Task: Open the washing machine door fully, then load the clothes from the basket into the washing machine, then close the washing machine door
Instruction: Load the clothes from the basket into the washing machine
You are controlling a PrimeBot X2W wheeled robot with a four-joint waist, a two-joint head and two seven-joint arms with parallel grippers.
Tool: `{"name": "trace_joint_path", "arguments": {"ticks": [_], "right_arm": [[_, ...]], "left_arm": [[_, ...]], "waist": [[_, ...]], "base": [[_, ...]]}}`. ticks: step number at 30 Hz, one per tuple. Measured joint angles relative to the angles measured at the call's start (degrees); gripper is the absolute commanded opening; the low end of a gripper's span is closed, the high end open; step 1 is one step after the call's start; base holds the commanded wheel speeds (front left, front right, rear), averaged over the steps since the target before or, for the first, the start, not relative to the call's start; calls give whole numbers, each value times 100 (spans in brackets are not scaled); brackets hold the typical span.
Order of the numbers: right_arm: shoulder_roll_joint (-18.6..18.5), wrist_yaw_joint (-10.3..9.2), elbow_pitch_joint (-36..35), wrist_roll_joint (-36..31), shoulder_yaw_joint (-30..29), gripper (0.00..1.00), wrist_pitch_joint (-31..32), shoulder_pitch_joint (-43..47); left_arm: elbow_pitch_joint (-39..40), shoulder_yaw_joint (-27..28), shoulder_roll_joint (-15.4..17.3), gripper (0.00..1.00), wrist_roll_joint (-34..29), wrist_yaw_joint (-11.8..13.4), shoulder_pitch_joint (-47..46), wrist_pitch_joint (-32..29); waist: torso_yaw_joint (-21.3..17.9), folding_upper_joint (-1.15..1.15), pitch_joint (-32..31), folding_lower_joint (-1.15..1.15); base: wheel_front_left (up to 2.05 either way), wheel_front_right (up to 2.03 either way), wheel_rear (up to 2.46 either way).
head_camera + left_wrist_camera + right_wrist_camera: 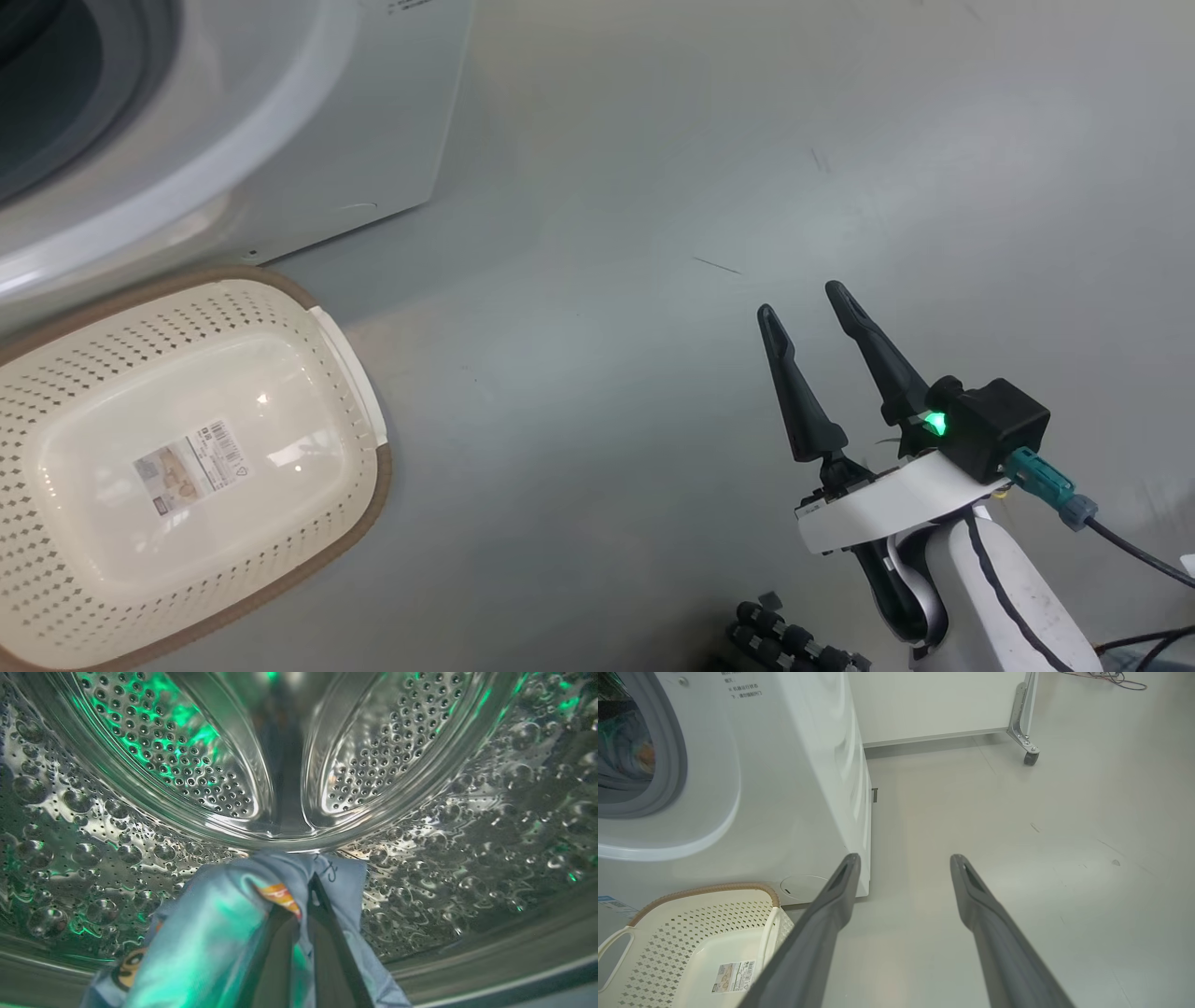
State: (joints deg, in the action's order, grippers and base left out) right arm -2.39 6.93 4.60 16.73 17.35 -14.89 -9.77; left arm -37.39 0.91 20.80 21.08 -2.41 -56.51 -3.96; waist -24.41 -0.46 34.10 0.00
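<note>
- My left claw [299, 896] is pinched shut on the clothes [210, 938]. The blue fabric partly hides its tips, and both are inside the steel drum [93, 826].
- My right claw [801, 301] hangs with its 2 fingers spread, gripping nothing, above the floor [607, 373].
- The basket [56, 373] stands on the floor just before the washing machine [373, 112], both cut off by the head view's edge.
- From the right wrist, fabric inside the opening is dim and hard to make out.
</note>
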Motion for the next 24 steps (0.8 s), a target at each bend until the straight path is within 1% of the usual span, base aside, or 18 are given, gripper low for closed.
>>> {"name": "trace_joint_path", "arguments": {"ticks": [3,8,14,17,20,23,24], "right_arm": [[9,0,-31,0,34,100,0,21],[12,0,-37,-15,73,100,0,119],[22,0,-94,-15,155,100,0,115],[32,0,-110,-15,156,100,0,115],[32,-2,-110,-15,156,100,0,117],[34,-5,-111,-15,159,100,0,118],[34,-8,-111,-15,165,100,0,118]], "left_arm": [[-97,111,201,0,-35,88,-438,-119],[-181,153,214,0,-27,131,-890,-305],[-257,236,220,0,33,200,-1378,-353],[-252,298,203,0,91,215,-1633,-164],[-226,410,203,0,122,348,-1867,76],[-309,220,285,0,-93,345,-1902,132],[-360,166,294,3,-165,345,-1895,171]], "waist": [[-132,0,172,0],[-258,0,388,0],[-376,0,608,0],[-432,0,679,0],[-460,0,724,0],[-466,0,755,0],[-466,0,764,0]], "base": [[0,0,0],[0,0,0],[0,0,0],[0,0,0],[0,0,0],[0,0,0],[0,0,0]]}}
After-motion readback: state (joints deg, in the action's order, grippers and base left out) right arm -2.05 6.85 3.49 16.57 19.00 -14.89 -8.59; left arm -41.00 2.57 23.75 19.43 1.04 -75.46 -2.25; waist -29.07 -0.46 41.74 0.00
